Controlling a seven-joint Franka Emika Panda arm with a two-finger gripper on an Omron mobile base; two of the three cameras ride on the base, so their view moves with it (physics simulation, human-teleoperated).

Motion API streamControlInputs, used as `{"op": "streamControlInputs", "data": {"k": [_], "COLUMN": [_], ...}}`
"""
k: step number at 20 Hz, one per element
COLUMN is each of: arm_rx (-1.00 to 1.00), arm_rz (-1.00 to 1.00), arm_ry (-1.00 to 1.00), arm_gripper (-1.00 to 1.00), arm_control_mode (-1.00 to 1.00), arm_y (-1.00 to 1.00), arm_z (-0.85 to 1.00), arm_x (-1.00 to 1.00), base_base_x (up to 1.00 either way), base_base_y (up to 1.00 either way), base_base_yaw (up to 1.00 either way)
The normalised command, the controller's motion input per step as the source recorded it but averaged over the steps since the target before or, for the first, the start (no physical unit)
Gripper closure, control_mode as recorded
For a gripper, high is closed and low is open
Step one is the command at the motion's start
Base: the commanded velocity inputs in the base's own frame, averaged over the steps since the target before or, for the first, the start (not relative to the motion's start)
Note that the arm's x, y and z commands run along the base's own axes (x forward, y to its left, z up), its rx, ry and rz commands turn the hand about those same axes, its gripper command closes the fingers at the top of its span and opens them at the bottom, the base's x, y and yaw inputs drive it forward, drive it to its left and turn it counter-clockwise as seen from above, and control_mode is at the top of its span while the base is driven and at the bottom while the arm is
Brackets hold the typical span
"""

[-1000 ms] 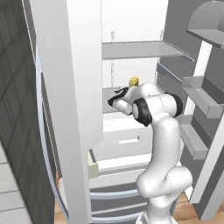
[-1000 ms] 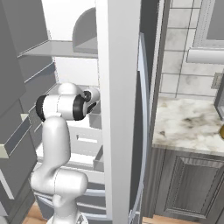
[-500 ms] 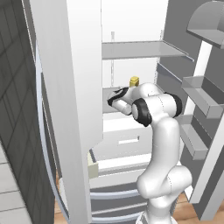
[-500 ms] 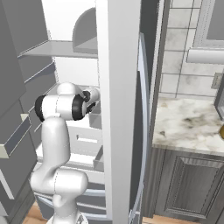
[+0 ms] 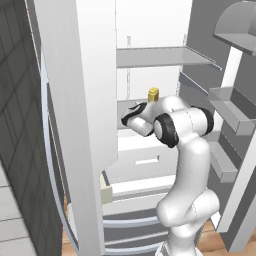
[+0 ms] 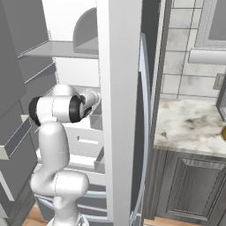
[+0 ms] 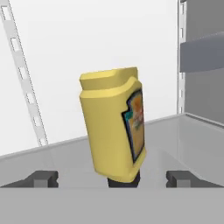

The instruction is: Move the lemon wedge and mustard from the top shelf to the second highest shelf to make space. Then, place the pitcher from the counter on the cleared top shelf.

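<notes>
The mustard [image 7: 113,127], a squat yellow bottle with a red-and-green label, stands slightly tilted on the second highest shelf [image 7: 188,140]. My gripper [image 7: 112,178] is open, and its fingertips [image 7: 43,178] stand well clear of the bottle on either side. A small dark shape lies at the bottle's foot; I cannot tell what it is. From the left base view the mustard's cap [image 5: 153,94] peeks above my hand [image 5: 132,115], below the bare top shelf [image 5: 160,56]. The lemon wedge is hidden. The counter [image 6: 190,126] lies to the right; I cannot make out the pitcher.
The open white fridge door [image 5: 80,125] stands close on my left, and the other door [image 6: 119,110] hides my hand from the right. Grey door bins [image 5: 227,107] jut out on the right. A white drawer [image 5: 142,160] sits under the shelf.
The fingers have spread wider apart around the mustard. The arm has hardly moved.
</notes>
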Motion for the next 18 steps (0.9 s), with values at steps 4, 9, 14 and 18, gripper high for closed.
{"op": "streamControlInputs", "data": {"k": [4,9,14,18], "arm_rx": [-0.05,-0.05,-0.05,-0.07], "arm_rz": [0.03,0.03,0.0,0.0], "arm_ry": [-0.03,0.0,0.0,0.0], "arm_gripper": [-1.0,-1.0,-1.0,-1.0], "arm_control_mode": [-1.0,-1.0,-1.0,-1.0], "arm_y": [0.27,0.19,0.17,0.26], "arm_z": [0.18,0.37,0.53,0.61], "arm_x": [-0.62,-0.69,-0.66,-0.67], "base_base_x": [0.0,0.0,0.0,0.0], "base_base_y": [0.0,0.0,0.0,0.0], "base_base_yaw": [0.0,0.0,0.0,0.0]}}
